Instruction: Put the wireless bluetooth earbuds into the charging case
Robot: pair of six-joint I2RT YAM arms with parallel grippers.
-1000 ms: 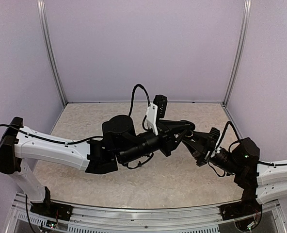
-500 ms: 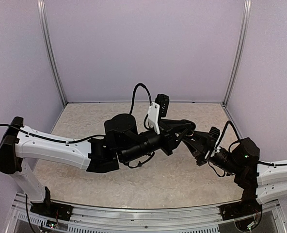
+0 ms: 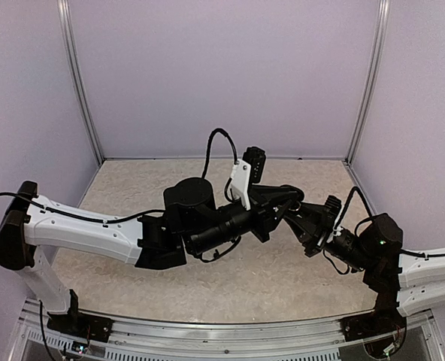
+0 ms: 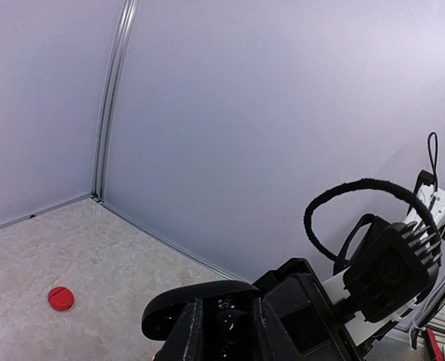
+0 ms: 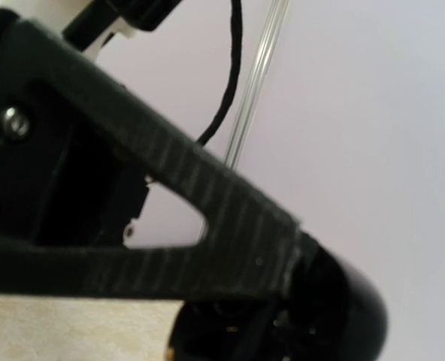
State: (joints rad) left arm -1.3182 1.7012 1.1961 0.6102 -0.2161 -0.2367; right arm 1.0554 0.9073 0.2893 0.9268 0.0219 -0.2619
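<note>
Left fingers (image 4: 189,332), tan-edged black plastic, stand close together with a dark glossy shape in the narrow gap. Cannot tell what that shape is, or whether it is truly clamped. Right gripper (image 3: 303,214) is part open. Its wrist view is a blur of ribbed black printed plastic, so what it pinches, if anything, cannot be told. Both grippers meet tip to tip in the air over the middle of the table (image 3: 132,188).

Earbuds: cannot be picked out with certainty in any view. Only candidate is a small red round piece (image 4: 60,298), flat-looking, lying alone on the table short of a corner post (image 4: 110,113).

Table surface is beige, mottled like stone. Walls (image 3: 222,75) are matte pale lilac; the post is brushed metal. Braided black cable (image 4: 365,183) loops above the right arm (image 4: 388,271).
</note>
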